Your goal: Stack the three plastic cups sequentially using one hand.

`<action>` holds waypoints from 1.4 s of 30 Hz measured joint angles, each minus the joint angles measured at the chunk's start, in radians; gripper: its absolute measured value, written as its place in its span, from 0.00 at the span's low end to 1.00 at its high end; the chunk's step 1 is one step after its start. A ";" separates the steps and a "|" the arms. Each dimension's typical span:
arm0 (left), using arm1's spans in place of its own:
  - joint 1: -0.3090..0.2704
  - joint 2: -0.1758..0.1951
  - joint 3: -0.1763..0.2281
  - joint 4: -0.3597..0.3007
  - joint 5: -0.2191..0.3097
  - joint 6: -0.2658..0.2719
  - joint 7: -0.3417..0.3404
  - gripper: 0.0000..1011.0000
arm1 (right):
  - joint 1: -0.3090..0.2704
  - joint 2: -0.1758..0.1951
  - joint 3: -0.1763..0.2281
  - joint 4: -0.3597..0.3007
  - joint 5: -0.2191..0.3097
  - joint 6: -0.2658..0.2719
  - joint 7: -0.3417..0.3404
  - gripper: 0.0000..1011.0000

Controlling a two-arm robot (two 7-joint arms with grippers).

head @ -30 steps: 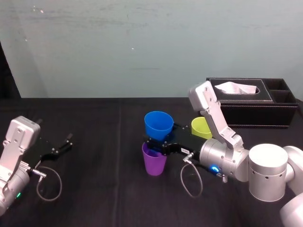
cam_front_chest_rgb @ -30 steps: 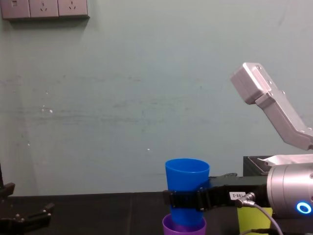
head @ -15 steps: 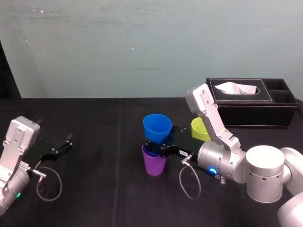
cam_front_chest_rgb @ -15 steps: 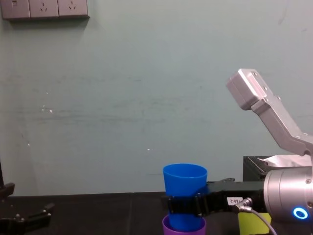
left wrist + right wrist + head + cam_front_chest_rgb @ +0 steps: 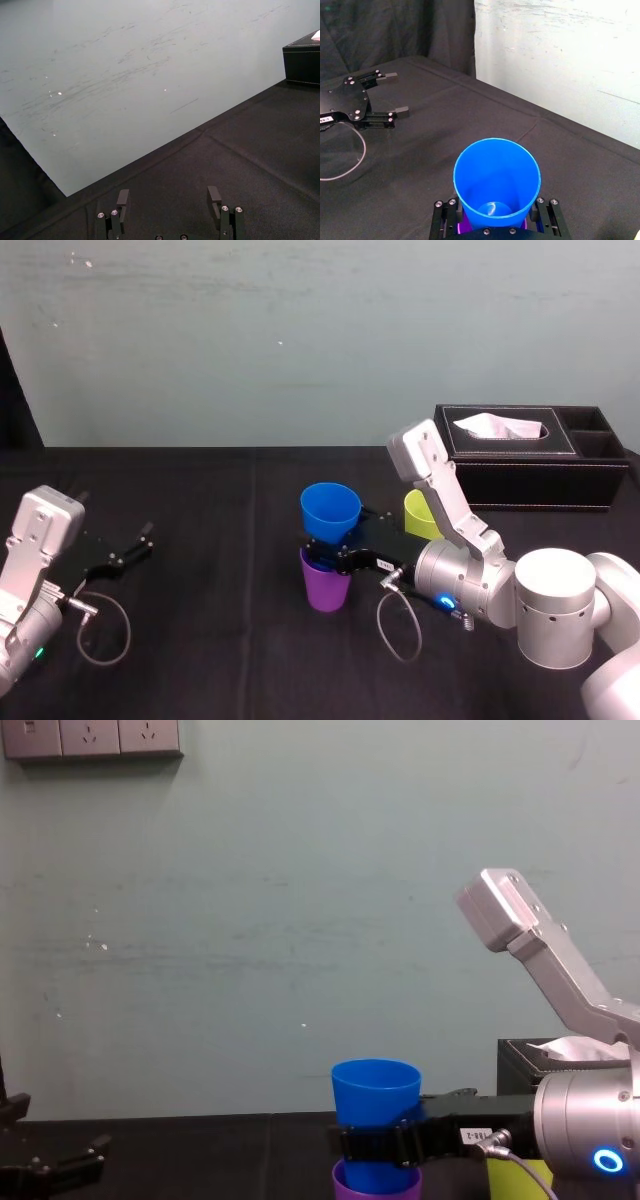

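Counting three cups (image 5: 331,512), two pincers (image 5: 328,550)

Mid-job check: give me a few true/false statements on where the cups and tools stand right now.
The right tool grips the blue cup. True.
The blue cup is directly over the purple cup. True.
The yellow-green cup sits inside the purple cup. False: it sits apart, near the tissue box.
The left tool holds a cup. False: it is open and empty, off to the left.
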 joint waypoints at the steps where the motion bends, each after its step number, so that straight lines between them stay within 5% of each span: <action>1: 0.000 0.000 0.000 0.000 0.000 0.000 0.000 0.99 | 0.000 0.000 0.000 -0.001 0.000 0.000 0.000 0.71; 15: 0.000 0.000 0.000 0.000 0.000 0.000 0.000 0.99 | -0.001 0.001 0.001 -0.004 0.000 0.000 -0.001 0.99; 32: 0.000 0.000 0.000 0.000 0.000 0.000 0.000 0.99 | -0.002 0.002 0.002 -0.005 0.000 0.002 -0.001 0.99; 42: 0.000 0.000 0.000 0.000 0.000 0.000 0.000 0.99 | -0.053 0.002 0.077 -0.040 -0.021 -0.030 -0.098 0.99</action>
